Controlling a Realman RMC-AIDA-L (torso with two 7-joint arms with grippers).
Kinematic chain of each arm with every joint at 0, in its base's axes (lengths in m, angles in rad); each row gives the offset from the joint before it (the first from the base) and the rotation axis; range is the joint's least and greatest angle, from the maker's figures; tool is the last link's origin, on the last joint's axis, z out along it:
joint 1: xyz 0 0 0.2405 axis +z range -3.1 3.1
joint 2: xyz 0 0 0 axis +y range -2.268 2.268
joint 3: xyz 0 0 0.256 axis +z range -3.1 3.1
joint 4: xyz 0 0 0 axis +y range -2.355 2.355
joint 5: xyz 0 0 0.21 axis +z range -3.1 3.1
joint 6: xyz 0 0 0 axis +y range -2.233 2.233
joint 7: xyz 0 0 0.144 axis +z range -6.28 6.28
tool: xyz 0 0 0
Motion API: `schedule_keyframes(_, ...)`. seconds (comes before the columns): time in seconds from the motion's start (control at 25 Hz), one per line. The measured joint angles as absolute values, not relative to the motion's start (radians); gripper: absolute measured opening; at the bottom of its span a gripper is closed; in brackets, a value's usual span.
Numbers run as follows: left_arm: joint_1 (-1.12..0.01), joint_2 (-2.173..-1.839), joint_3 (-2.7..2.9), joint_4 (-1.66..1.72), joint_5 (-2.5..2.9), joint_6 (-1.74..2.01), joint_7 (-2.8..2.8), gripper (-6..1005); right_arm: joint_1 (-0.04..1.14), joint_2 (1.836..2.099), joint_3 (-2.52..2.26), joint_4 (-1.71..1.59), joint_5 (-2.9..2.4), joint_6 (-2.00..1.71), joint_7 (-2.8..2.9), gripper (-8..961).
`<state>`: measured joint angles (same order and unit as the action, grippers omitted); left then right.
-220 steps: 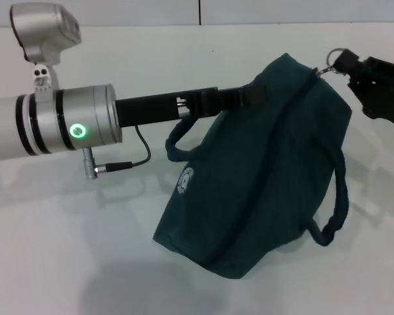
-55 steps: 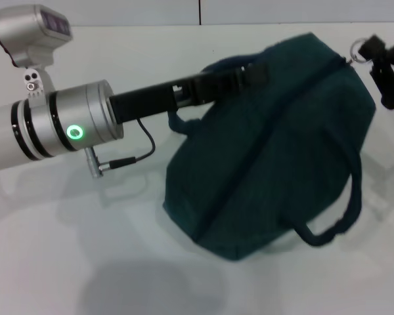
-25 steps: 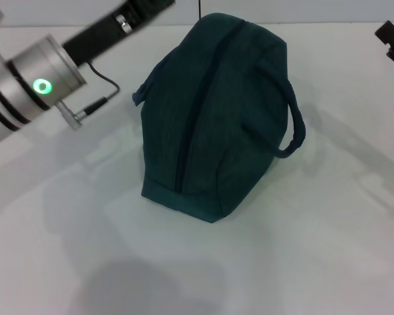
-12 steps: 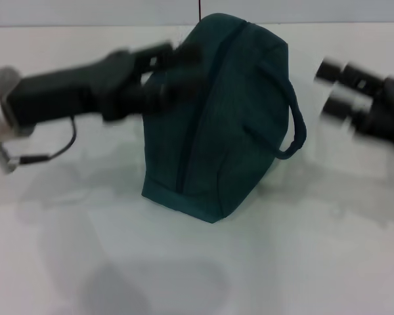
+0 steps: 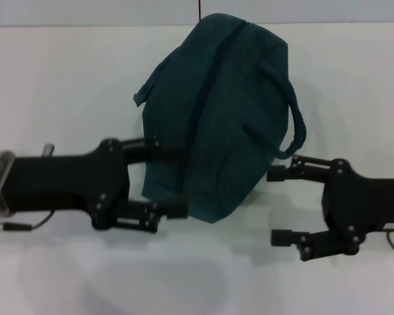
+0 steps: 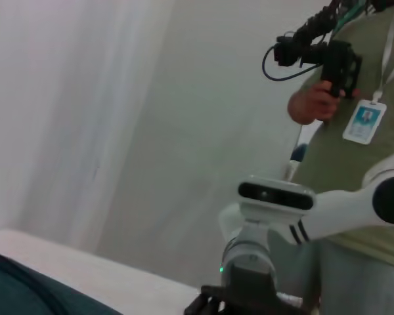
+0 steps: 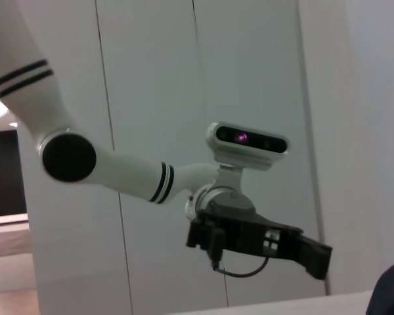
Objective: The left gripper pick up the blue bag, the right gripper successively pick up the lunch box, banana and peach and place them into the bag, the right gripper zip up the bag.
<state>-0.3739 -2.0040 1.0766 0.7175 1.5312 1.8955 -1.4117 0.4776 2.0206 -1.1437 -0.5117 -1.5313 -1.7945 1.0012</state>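
1. Head view: the blue bag (image 5: 217, 111) stands upright on the white table (image 5: 65, 79), toward the far middle. Its zip line runs over the top and looks closed; contents not visible. One loop handle (image 5: 294, 125) hangs off the bag's right side, and a second strap end sticks out on its left.
2. Head view: left gripper (image 5: 174, 178) is low in front, level, fingers spread wide. Its tips overlap the bag's near-left lower corner; contact cannot be judged. Nothing is held.
3. Head view: right gripper (image 5: 278, 206) is low on the right, fingers apart and empty, pointing toward the bag. Its upper finger ends just beside the bag's near-right edge, under the handle.
4. Left wrist view: a corner of dark teal fabric and the table edge show, with the other arm and its camera beyond. A person (image 6: 354, 131) in a green shirt stands behind, holding a black device.
5. Right wrist view: the left arm and its gripper sit against pale wall panels (image 7: 151, 79). A sliver of the bag shows at the frame corner.
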Motion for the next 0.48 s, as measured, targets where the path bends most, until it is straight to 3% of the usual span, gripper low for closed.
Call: schedule_keyframes(0.48, -0.328, -1.991, 1.075, 0.627, 1.542, 1.939, -1.246, 893, 0.488, 2.024, -1.181, -0.476, -1.528, -1.765, 0.967, 868)
